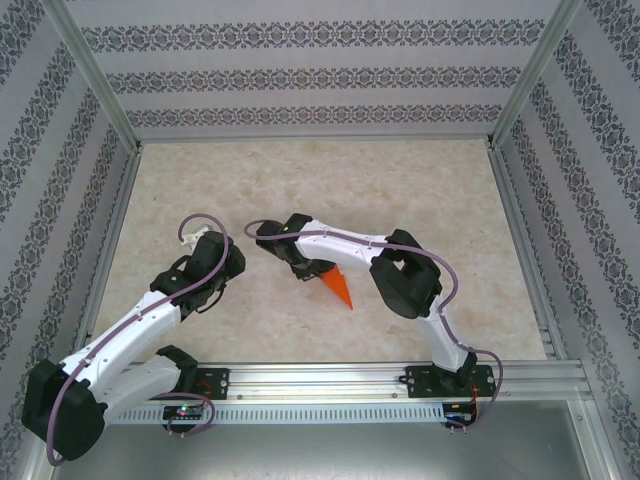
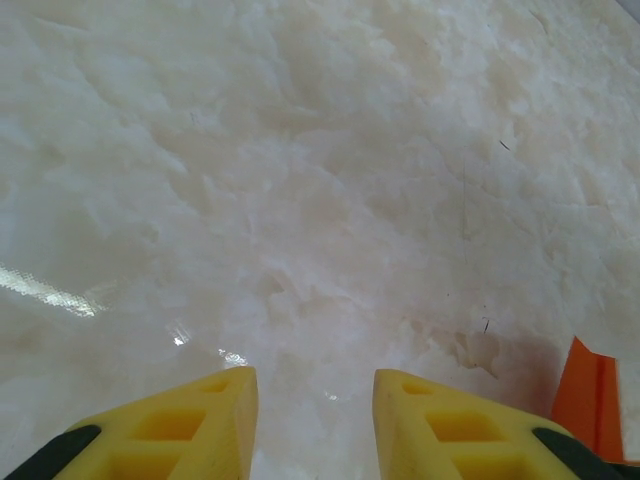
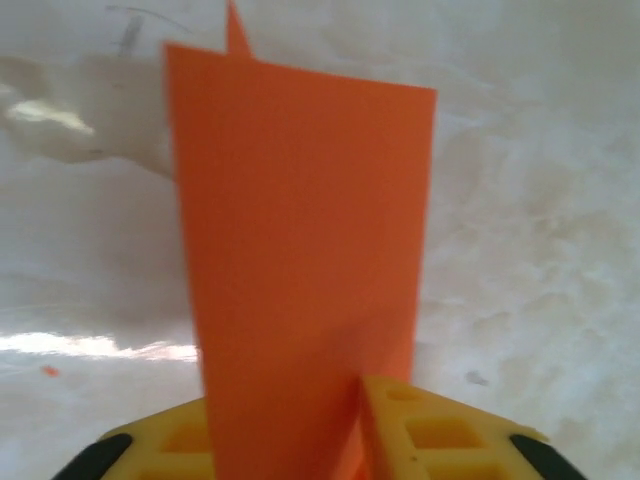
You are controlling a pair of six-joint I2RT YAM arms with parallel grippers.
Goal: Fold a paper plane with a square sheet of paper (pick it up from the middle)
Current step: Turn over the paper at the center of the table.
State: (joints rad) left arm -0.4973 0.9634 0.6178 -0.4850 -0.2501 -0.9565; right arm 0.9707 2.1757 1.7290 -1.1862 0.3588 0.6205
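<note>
Right gripper (image 3: 300, 435): parted around the paper plane (image 3: 300, 230) at its centre fold, near the table's (image 1: 300, 180) middle. Left gripper (image 2: 315, 400): hovering parted, empty, nearby. Needing steady, even pressure, avoiding crumpling thin paper.

Two arms, the left arm (image 1: 130, 335) and right arm (image 1: 405, 275); two grippers, the left gripper (image 2: 315, 390) and right gripper (image 3: 345, 425); one orange plane (image 1: 340, 288); one table (image 1: 330, 180).

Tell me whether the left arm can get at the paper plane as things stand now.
Probably yes. The left gripper is open above the table, and the paper plane is close beside it with nothing between. The right gripper is part open around it, though, covering part of it.
</note>
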